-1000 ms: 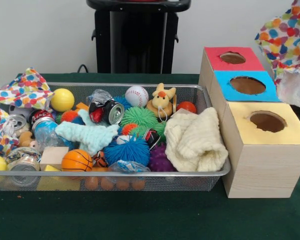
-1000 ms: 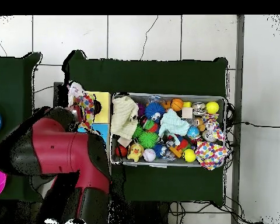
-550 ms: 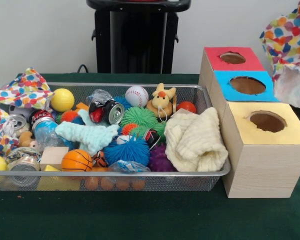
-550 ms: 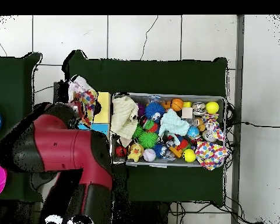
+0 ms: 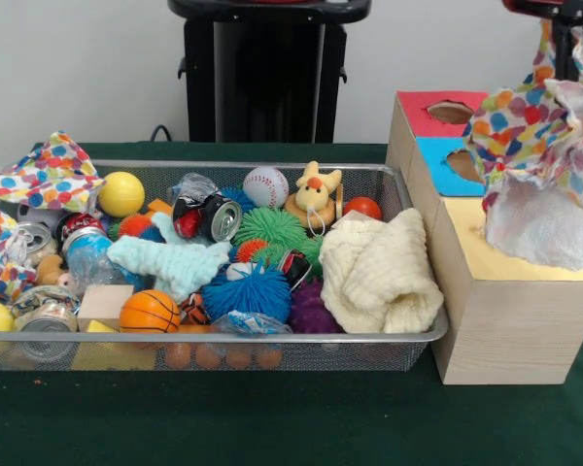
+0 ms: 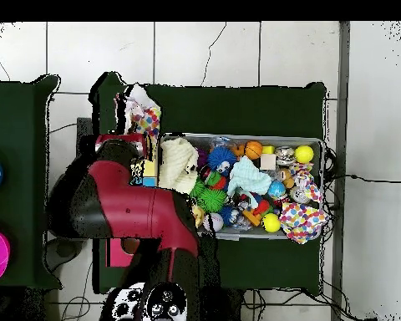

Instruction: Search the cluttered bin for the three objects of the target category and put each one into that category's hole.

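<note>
The spotted cloth (image 5: 536, 146) hangs over the yellow box (image 5: 510, 311), and it hides the hole of that box. The tool (image 5: 573, 19) holds the cloth from above, at its top. In my judgement, the cloth must first be centred over the hole, then lowered slowly, so its loose white corner does not catch on the rim.
</note>
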Tool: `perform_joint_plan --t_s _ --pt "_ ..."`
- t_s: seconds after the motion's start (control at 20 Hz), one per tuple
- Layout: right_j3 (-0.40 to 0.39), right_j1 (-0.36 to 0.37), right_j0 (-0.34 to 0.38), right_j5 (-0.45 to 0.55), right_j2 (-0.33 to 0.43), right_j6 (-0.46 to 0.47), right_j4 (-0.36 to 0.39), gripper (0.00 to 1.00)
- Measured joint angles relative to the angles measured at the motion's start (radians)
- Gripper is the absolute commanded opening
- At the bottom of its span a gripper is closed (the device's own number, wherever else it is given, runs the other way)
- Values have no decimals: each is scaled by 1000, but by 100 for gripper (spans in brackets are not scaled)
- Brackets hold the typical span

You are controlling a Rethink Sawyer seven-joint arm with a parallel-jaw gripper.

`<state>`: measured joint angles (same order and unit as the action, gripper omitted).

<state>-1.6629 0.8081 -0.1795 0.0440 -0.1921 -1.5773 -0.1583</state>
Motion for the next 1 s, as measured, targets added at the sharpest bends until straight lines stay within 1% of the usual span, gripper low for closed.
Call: perform_joint_plan --t_s 0.25,0.4,0.7,0.9,1.0 --pt "-27 -16 24 -51 30 0 30 0" --pt "-42 -31 25 -59 41 0 40 0" --pt "-71 -60 -8 -59 41 0 22 0" --pt "-93 -67 -35 -59 43 0 1 0" --pt "-103 -67 -38 -59 50 0 -5 0"
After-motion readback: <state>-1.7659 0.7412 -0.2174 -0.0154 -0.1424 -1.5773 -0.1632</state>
